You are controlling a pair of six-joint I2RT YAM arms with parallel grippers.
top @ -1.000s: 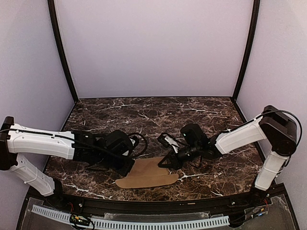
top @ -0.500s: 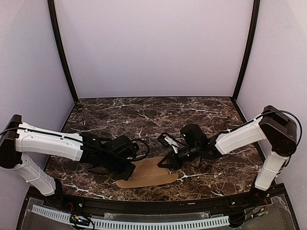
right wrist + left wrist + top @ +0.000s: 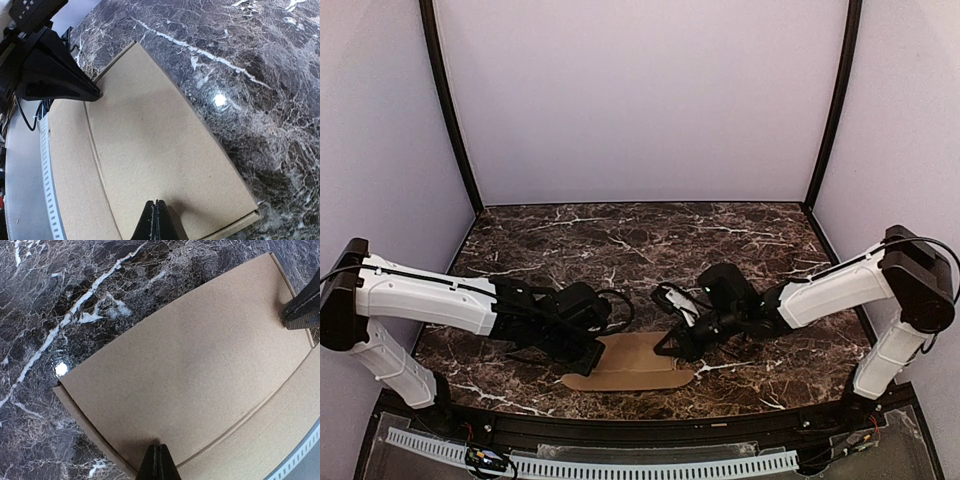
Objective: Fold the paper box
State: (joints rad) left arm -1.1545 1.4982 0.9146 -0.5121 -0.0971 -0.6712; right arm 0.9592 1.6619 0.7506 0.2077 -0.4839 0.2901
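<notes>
My left gripper (image 3: 159, 464), fingers pressed together, rests its tip on the left end of the paper box (image 3: 636, 363). My right gripper (image 3: 156, 219), likewise closed, touches its right end. The plain tan box lies flat near the marble table's (image 3: 620, 235) near edge.

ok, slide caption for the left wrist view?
Shut left gripper and right gripper rest on opposite ends of the flat paper box.

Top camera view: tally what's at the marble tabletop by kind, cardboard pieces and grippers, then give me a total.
paper box: 1
grippers: 2 (left gripper, right gripper, both shut, tips on the cardboard)
Total: 3
</notes>
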